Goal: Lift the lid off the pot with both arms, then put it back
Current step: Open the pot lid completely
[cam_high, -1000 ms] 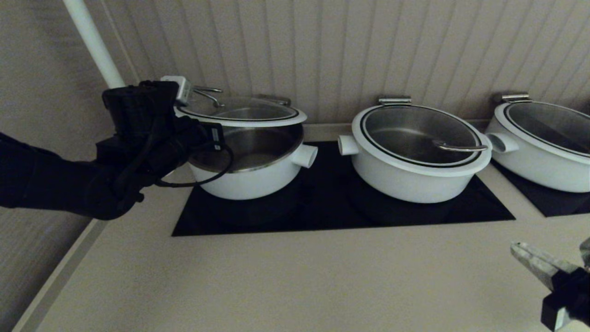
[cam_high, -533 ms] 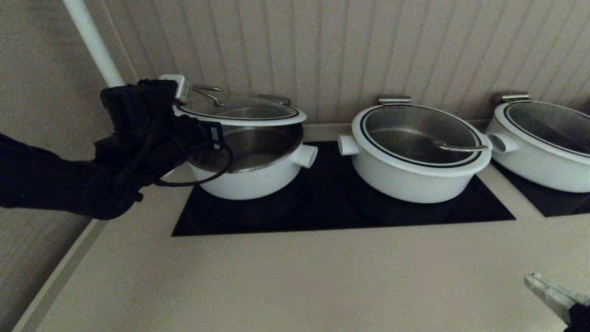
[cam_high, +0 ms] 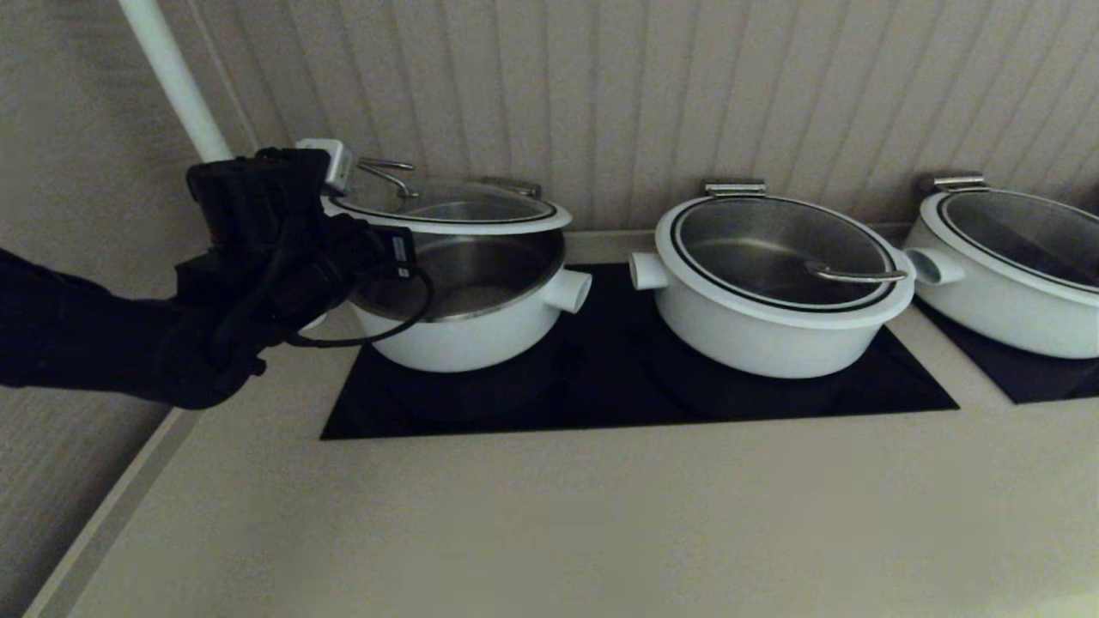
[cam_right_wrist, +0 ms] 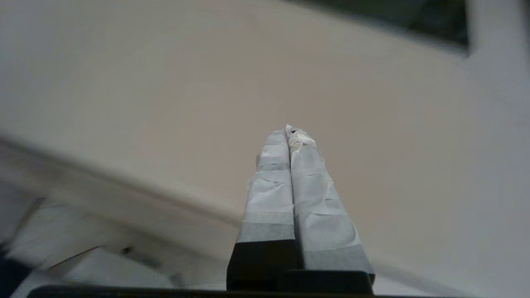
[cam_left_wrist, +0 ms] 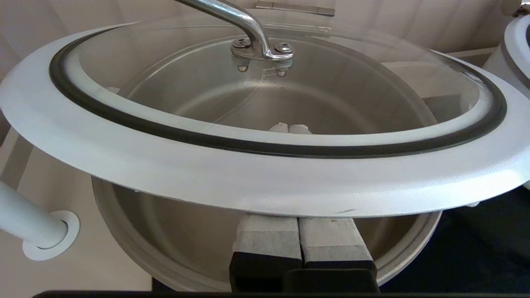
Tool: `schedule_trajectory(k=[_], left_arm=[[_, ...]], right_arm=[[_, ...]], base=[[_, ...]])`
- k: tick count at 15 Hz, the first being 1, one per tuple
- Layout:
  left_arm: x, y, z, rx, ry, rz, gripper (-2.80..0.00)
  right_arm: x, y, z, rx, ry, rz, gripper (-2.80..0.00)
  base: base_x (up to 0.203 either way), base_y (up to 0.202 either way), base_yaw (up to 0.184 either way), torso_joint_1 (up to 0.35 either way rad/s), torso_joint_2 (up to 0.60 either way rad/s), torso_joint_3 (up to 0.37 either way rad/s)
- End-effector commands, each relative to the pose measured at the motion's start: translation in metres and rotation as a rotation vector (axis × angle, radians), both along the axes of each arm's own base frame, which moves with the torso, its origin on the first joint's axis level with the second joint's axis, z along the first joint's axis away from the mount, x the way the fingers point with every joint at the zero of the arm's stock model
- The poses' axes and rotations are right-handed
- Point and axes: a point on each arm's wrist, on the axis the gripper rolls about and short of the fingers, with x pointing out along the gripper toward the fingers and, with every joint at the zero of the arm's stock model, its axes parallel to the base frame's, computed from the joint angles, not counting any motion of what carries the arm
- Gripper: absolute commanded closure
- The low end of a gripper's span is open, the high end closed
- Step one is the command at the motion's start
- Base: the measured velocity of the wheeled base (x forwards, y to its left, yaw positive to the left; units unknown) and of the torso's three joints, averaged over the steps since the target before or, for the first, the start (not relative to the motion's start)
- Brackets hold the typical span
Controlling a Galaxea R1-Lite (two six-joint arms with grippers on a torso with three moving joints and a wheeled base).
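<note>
The left white pot [cam_high: 464,336] stands on the black hob. Its glass lid with a white rim [cam_high: 446,209] is tilted up at the near-left side and hinged at the back. My left gripper [cam_high: 339,225] is at the pot's left side. In the left wrist view its shut fingers [cam_left_wrist: 269,236] reach under the lid's white rim [cam_left_wrist: 256,178] and prop it above the steel pot bowl [cam_left_wrist: 165,231]; the tips show through the glass. The lid's metal handle [cam_left_wrist: 236,14] is free. My right gripper [cam_right_wrist: 288,131] is shut and empty over the beige counter, out of the head view.
Two more white pots with closed glass lids stand to the right [cam_high: 777,283] [cam_high: 1017,266]. A white pipe [cam_high: 172,77] rises behind my left arm. The ribbed wall is close behind the pots. The beige counter [cam_high: 549,515] lies in front of the hob.
My right gripper has dropped out of the head view at the lower right. My left gripper and the raised lid have hardly moved.
</note>
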Motion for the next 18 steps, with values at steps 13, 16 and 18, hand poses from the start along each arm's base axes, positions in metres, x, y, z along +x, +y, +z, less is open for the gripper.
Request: schedule_trajectory(k=[13,16,18], left_arm=[[0.0006,0.0050,0.0009,-0.001,-0.005,0.013,0.00],[0.0010,0.0077,0.0007,-0.001,-0.004,0.021,0.00],[0.0014,0.0093,0.0008,-0.002,-0.004,0.025,0.00]], right_arm=[[-0.0090,-0.0016,-0.0129,0.082,0.060,0.017,0.00],[-0.0090,-0.0016,-0.0129,0.082,0.060,0.015,0.00],[-0.0086,-0.0014,-0.0129,0.081,0.063,-0.023,0.00]], base=[[0.000,0.000,0.000,0.000,0.00,0.000],[0.000,0.000,0.000,0.000,0.00,0.000],[0.000,0.000,0.000,0.000,0.00,0.000]])
